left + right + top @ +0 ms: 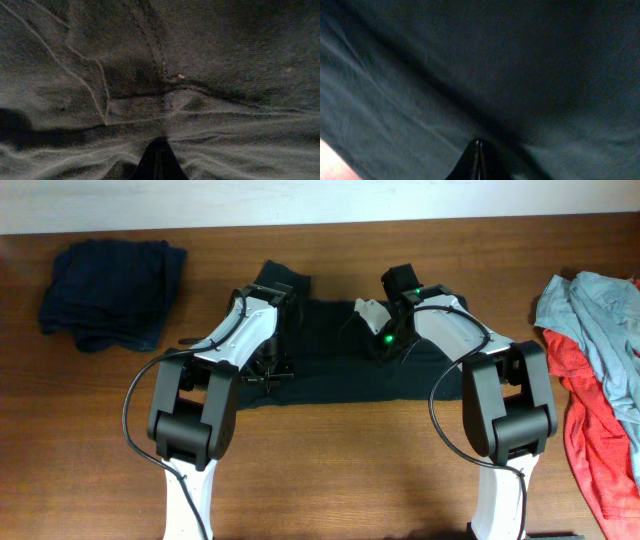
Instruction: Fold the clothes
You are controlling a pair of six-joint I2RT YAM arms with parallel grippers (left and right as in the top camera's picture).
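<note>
Clothes (pixel 330 380) sit in 3 lots across the worktop (pixel 330 470). Far left, near the back edge, is a navy pile (pixel 112 293), loosely folded and well apart from both arms.

In the middle lies the black shirt (pixel 325 350), spread as a wide band with its near edge running fairly straight across the wood. A part of it pokes out past the left arm on the far side. Both arms reach forward over this shirt and come down on it.

The left hand (pixel 266 370) is down on the shirt's left part. Its own camera sits very close to the cloth: wrinkled dark fabric with a stitched seam (pixel 150 45) running away from the lens and creases spreading to either side. The hand (pixel 159 161) shows at the bottom edge with its 2 fingers pressed together, tips against the cloth. I cannot tell whether a fold is caught between them.

The right hand (pixel 383 345) is down on the shirt's right part, a green light glowing on its wrist. From its camera the fabric is smooth and dark teal-black, with a soft ridge leading toward the lens. This hand (pixel 478 161) is also closed tight, tips at the cloth, and again I cannot see whether any fabric is pinched. A sliver of wood shows in the bottom left corner of that view.

Far right, at the worktop's edge, a grey-blue garment (pixel 600 310) lies crumpled on top of a red garment (pixel 590 430), both well apart from the arms.
</note>
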